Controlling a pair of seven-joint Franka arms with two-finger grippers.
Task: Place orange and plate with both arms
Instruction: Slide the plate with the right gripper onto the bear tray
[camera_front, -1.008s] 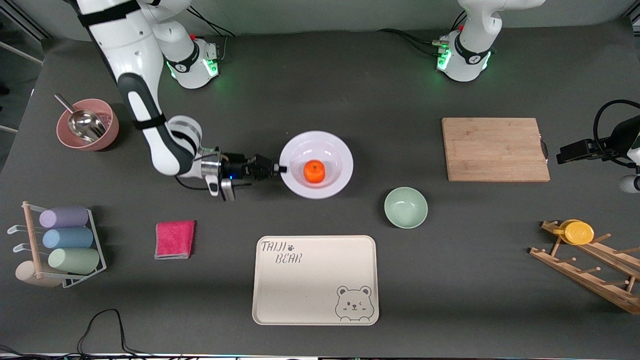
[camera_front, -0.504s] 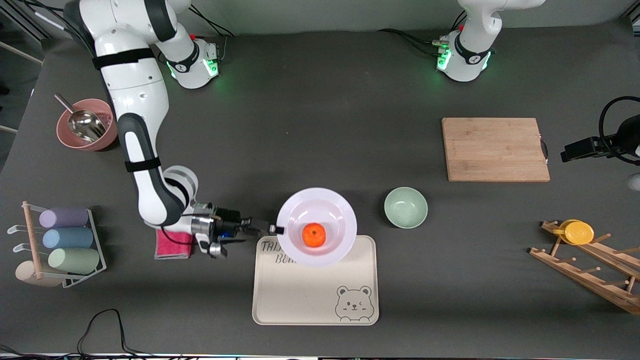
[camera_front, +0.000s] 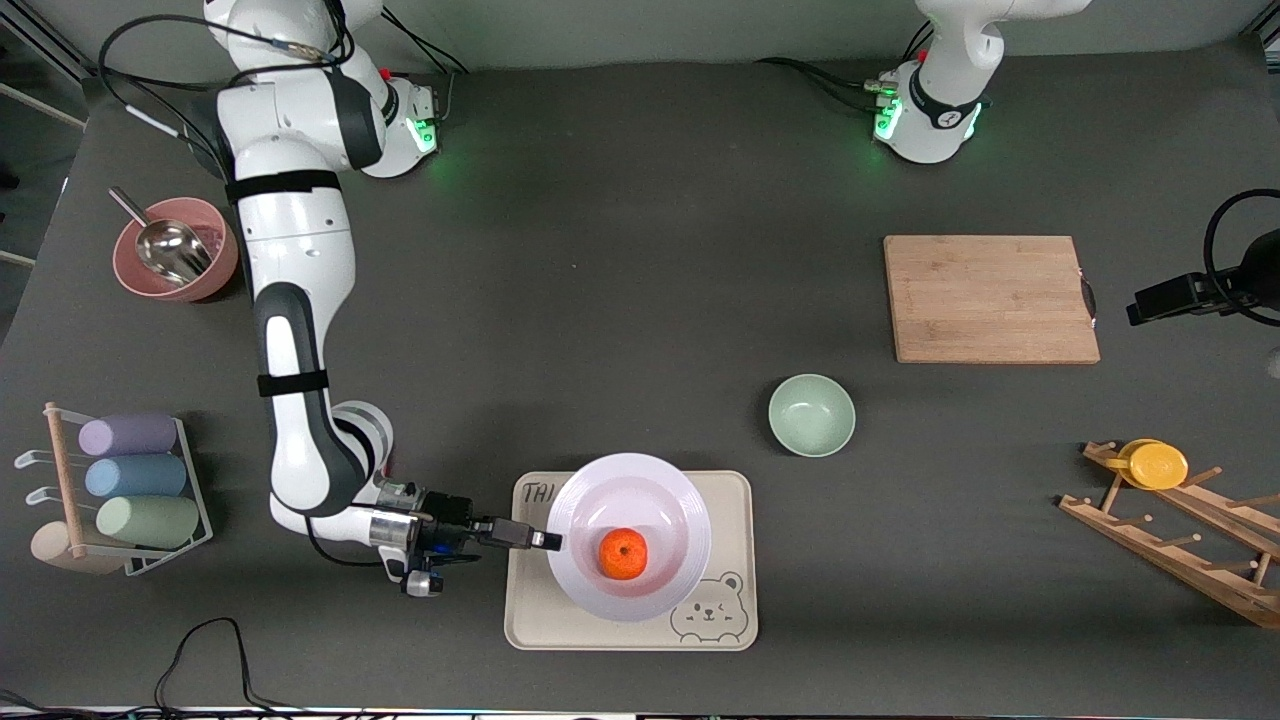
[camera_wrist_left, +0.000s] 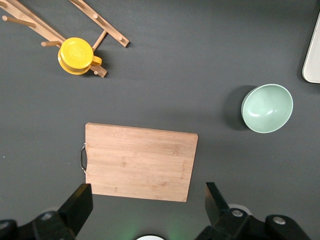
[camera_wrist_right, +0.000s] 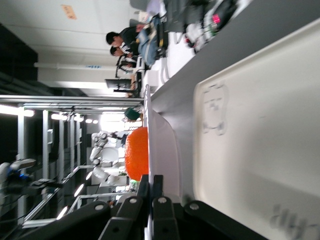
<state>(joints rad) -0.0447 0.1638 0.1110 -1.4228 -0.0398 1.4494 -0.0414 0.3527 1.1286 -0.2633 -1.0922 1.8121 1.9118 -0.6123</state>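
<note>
The white plate (camera_front: 660, 500) with the orange (camera_front: 622, 553) in its well is over the cream bear-print tray (camera_front: 730, 490); I cannot tell whether it touches the tray. My right gripper (camera_front: 548, 541) is shut on the plate's rim at the right arm's end. In the right wrist view its jaws (camera_wrist_right: 151, 187) pinch the rim (camera_wrist_right: 160, 145), with the orange (camera_wrist_right: 137, 152) beside it and the tray (camera_wrist_right: 260, 140) below. My left gripper (camera_wrist_left: 147, 210) is open and empty, high over the wooden cutting board (camera_wrist_left: 140, 161). The left arm waits.
A pale green bowl (camera_front: 811, 415) stands beside the tray toward the left arm's end. The cutting board (camera_front: 990, 298) lies farther from the front camera. A wooden rack with a yellow dish (camera_front: 1157, 465), a pink bowl with a scoop (camera_front: 175, 250) and a cup rack (camera_front: 130, 490) stand at the table's ends.
My right arm has carried the plate with the orange from the middle of the table toward the front camera, to over the bear tray. The left arm has barely moved.
</note>
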